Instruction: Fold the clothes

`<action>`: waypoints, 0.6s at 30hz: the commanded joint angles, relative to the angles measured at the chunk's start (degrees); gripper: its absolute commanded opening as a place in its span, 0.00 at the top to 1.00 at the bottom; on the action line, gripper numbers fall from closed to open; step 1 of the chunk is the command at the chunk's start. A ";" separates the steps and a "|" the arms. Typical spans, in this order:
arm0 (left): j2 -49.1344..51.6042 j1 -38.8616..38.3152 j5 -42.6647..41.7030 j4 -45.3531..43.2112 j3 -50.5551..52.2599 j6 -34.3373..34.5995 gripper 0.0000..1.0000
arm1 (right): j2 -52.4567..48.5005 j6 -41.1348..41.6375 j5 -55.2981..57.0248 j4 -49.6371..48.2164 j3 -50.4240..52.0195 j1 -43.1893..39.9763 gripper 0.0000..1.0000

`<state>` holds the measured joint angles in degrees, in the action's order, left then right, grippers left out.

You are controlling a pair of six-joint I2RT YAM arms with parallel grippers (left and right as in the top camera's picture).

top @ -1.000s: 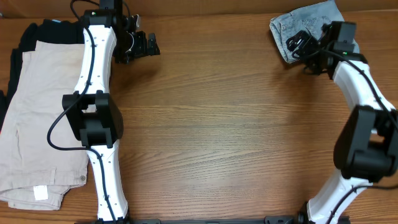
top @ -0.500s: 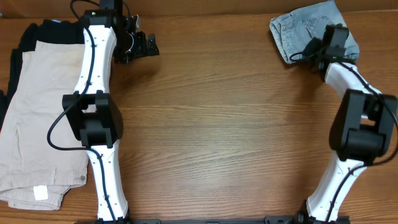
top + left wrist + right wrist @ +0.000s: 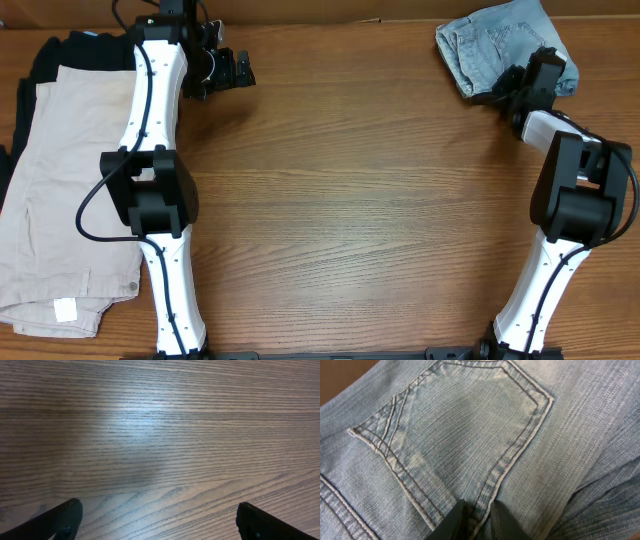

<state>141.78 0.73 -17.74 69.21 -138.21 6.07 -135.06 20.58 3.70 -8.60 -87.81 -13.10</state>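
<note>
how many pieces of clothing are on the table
3: denim shorts at the far right corner, beige trousers along the left edge, and a black garment mostly under the trousers. More could be hidden beneath them.

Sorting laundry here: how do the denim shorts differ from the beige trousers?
The denim shorts are light blue, small and bunched far right; the beige trousers are larger and lie flat at left. The right gripper pinches the shorts; nothing holds the trousers. Both rest on the table.
</note>
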 commanded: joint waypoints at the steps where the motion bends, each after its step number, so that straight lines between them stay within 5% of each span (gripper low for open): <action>1: 0.09 -0.35 0.35 -0.48 -0.74 0.39 0.00 | -4.31 5.64 -0.33 0.04 -0.33 0.90 0.81; 18: 0.09 -1.31 0.37 -0.61 -0.74 0.37 0.00 | -2.14 9.75 -2.29 16.92 -0.35 -0.35 0.90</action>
<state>141.78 -0.05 -17.74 68.84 -138.21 6.07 -134.80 30.02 3.90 2.37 -91.39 -13.15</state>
